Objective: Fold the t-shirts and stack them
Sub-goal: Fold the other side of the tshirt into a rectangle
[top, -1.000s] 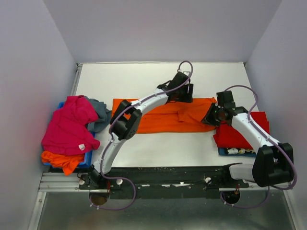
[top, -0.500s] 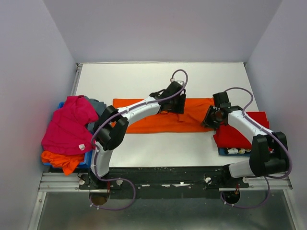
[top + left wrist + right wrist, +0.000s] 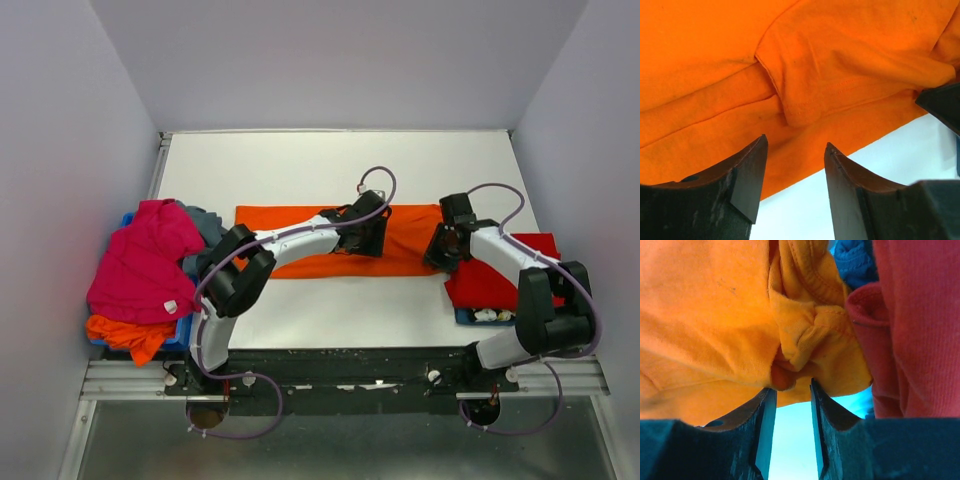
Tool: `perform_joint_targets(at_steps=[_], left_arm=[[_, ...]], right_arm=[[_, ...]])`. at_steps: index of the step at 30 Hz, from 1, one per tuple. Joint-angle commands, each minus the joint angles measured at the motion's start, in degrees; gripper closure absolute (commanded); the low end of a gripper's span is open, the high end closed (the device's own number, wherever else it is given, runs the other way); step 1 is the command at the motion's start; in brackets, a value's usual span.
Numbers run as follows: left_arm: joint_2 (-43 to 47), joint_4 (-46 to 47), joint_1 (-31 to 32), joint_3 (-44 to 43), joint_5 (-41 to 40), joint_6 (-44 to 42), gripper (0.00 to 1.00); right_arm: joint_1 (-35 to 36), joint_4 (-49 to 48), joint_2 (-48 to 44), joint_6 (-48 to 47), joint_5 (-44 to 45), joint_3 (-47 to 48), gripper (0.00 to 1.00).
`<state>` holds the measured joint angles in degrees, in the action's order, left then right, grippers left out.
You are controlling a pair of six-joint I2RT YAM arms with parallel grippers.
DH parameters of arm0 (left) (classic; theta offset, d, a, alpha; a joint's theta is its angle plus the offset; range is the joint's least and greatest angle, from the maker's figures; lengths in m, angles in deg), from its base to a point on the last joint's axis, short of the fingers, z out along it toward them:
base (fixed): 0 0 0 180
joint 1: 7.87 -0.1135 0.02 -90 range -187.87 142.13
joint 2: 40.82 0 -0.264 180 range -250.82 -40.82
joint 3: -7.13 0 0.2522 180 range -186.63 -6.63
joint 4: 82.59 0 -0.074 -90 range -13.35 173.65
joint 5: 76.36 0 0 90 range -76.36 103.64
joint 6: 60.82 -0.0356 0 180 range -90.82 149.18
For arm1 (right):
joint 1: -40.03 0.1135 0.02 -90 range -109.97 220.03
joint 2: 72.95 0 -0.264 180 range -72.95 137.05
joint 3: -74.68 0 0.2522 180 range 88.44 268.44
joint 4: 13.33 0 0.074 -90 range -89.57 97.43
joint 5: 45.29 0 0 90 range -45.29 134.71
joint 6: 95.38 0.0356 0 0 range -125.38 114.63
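Orange t-shirt [image 3: 280, 216] lies as a strip, table [image 3: 330, 165] open along both edges.

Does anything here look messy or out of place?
Yes: at the left edge, a pink shirt, a grey shirt and an orange shirt lie crumpled in a heap, spilling over a blue tray.

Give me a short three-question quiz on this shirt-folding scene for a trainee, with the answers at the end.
1. True or false: the magenta pink cloth t-shirt lies at the left side of the white table.
2. Which shirt lies as a long band across the table's middle? A red, B bright orange, C grey-blue.
3. Fill in: the left gripper hangs over that band with its jaws ___.
Key: 1 true. 2 B, the bright orange cloth t-shirt. 3 open, with nothing between them.
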<state>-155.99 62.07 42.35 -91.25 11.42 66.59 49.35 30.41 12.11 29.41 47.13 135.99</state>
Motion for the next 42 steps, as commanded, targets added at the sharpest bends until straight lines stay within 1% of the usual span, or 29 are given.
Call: perform_joint_targets(at_steps=[1, 3, 6, 9, 10, 12, 13, 19, 22, 24, 30, 31, 35, 42], left_arm=[[-0.5, 1.0, 0.0, -2.0, -2.7, 0.4, 0.42], [-1.5, 0.4, 0.0, -3.2, -3.5, 0.1, 0.43], [-2.6, -0.4, 0.0, -4.5, -3.7, -0.1, 0.48], [-3.1, 0.0, 0.0, -5.1, -3.1, 0.0, 0.57], [-3.2, 0.0, 0.0, -5.0, -3.0, 0.1, 0.58], [-3.6, 0.2, 0.0, -5.1, -2.6, 0.2, 0.58], [-3.8, 0.2, 0.0, -5.3, -2.4, 0.2, 0.58], [-4.7, -0.1, 0.0, -5.2, -1.9, 0.6, 0.52], [-5.1, -0.3, 0.0, -5.6, -2.1, 0.4, 0.52], [-5.6, -0.3, 0.0, -6.2, -1.5, 0.4, 0.59], [-4.6, -1.0, 0.0, -6.6, -2.0, -0.5, 0.99], [-4.4, -1.3, 0.0, -6.6, -2.2, -0.8, 1.0], [-2.3, -2.8, -0.1, -6.3, -2.9, -1.6, 1.0], [-0.7, -6.3, -1.5, -6.3, -1.0, -3.2, 1.0]], right_arm=[[0.1, -1.3, 1.4, -0.7, 3.1, 1.7, 0.6], [0.1, -1.8, 1.5, -0.7, 3.0, 1.8, 0.63], [0.1, -2.5, 1.6, -1.2, 2.8, 2.2, 0.74], [0.1, -2.3, 1.0, -1.3, 2.5, 1.9, 0.85], [0.1, -2.4, 0.4, -1.5, 2.4, 1.8, 0.88], [0.1, -2.3, -0.3, -1.6, 2.2, 1.3, 0.97], [0.1, -2.1, -0.9, -1.7, 2.1, 1.3, 0.99], [0.1, -1.8, -2.3, -1.9, -2.1, 0.8, 0.99], [0.1, -2.1, -3.5, -1.7, -6.8, 0.5, 0.99], [0.1, -1.9, -3.9, -1.5, -7.9, 0.5, 0.99], [0.1, -0.6, -4.6, -1.7, -8.9, 1.0, 0.99], [0.1, -0.4, -4.8, -1.7, -9.3, 1.1, 0.99], [0.1, 1.2, -5.2, -1.2, -10.8, 1.9, 0.99], [0.1, 4.8, -6.2, -0.4, -11.2, 3.9, 0.99]])
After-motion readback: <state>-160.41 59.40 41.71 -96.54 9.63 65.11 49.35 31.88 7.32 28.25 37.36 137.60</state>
